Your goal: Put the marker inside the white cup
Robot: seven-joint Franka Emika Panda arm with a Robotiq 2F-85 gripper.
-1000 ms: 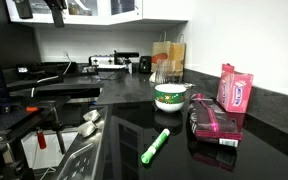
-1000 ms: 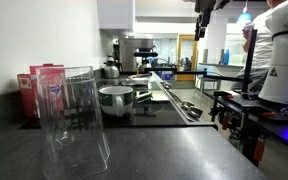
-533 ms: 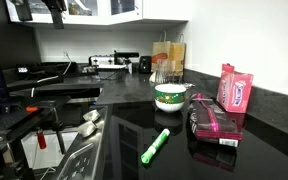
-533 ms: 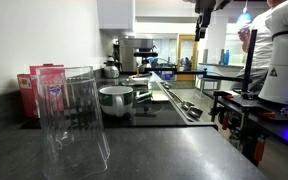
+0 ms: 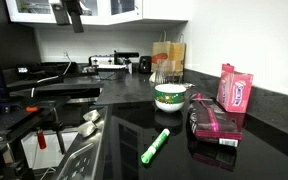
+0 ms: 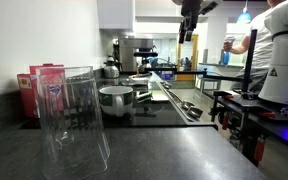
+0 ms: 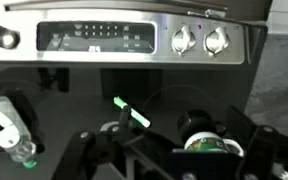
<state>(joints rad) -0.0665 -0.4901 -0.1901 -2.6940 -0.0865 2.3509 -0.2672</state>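
Observation:
The bright green marker (image 5: 155, 146) lies on the black counter in front of the white cup (image 5: 170, 97), a squat cup with a green patterned band. The wrist view shows the marker (image 7: 132, 113) left of the cup (image 7: 207, 146), both far below. In an exterior view the cup (image 6: 115, 99) stands mid-counter, and I cannot make out the marker there. My gripper (image 5: 73, 14) hangs high above the counter, far from both, open and empty. It also shows near the top of an exterior view (image 6: 188, 16) and in the wrist view (image 7: 174, 160).
A pink box (image 5: 235, 88) and a dark package (image 5: 214, 122) lie beside the cup. A tall clear container (image 6: 76, 125) and a red box (image 6: 42, 90) stand close to the camera. A steel stove panel with knobs sits at the counter's edge.
My gripper has shifted sideways high above the counter, toward the cup's side. The marker and the cup have not moved.

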